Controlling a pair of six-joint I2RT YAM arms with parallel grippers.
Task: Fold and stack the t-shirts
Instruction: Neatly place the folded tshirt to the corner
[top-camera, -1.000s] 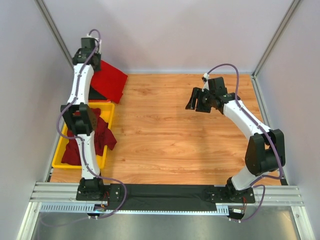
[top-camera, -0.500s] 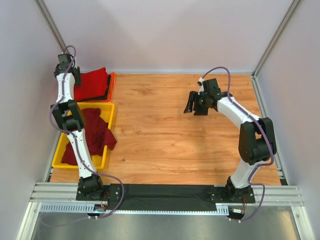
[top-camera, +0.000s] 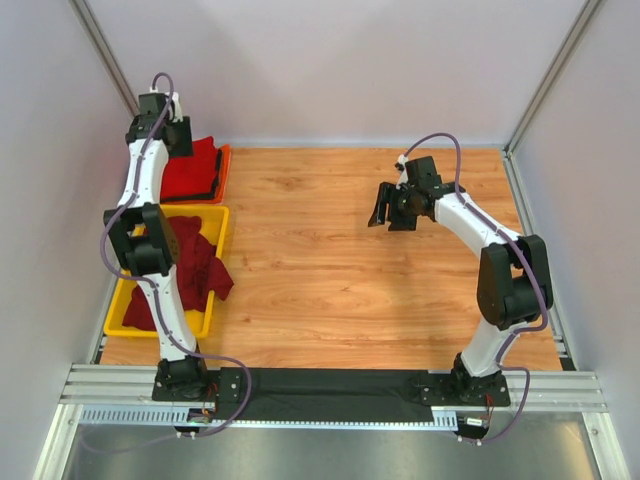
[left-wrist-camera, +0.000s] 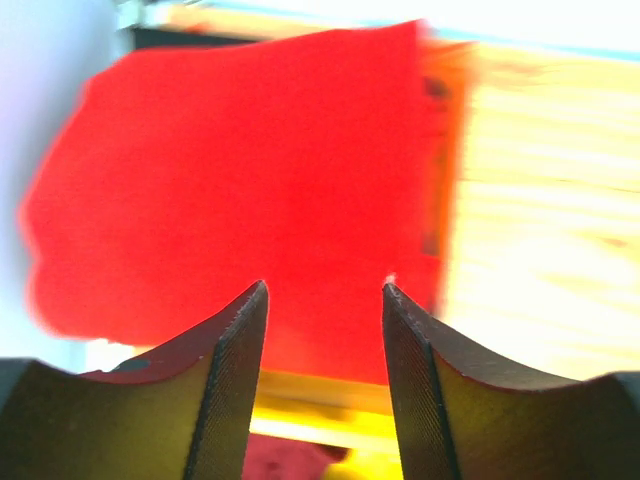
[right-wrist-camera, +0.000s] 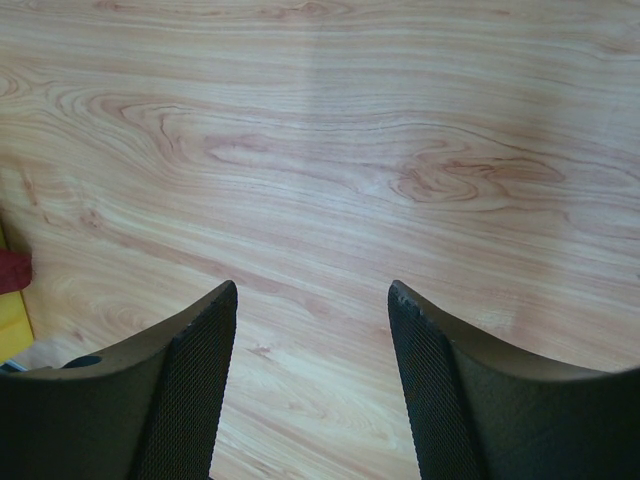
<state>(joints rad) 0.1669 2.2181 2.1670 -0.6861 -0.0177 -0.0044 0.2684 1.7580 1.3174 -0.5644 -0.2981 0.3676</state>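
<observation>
A folded bright red t-shirt (top-camera: 190, 168) (left-wrist-camera: 250, 170) lies on top of a stack at the back left, with a black layer (top-camera: 205, 190) showing under it. My left gripper (top-camera: 170, 133) (left-wrist-camera: 325, 285) hangs above the red t-shirt's back part, open and holding nothing. Dark maroon t-shirts (top-camera: 190, 265) (left-wrist-camera: 290, 460) lie crumpled in the yellow tray (top-camera: 118, 300), one spilling over its right rim. My right gripper (top-camera: 388, 214) (right-wrist-camera: 312, 285) hovers open over bare wood right of the table's centre, nothing between its fingers.
An orange edge (top-camera: 226, 165) shows under the stack's right side. The yellow tray's rim (left-wrist-camera: 330, 395) runs just below my left fingers. Grey walls close in the wooden table (top-camera: 330, 270) on the left, back and right. A black cloth strip (top-camera: 330, 395) lies along the near rail.
My left gripper went from shut to open and let go of the red t-shirt, which now lies folded on the back-left stack. The right arm dipped slightly.
</observation>
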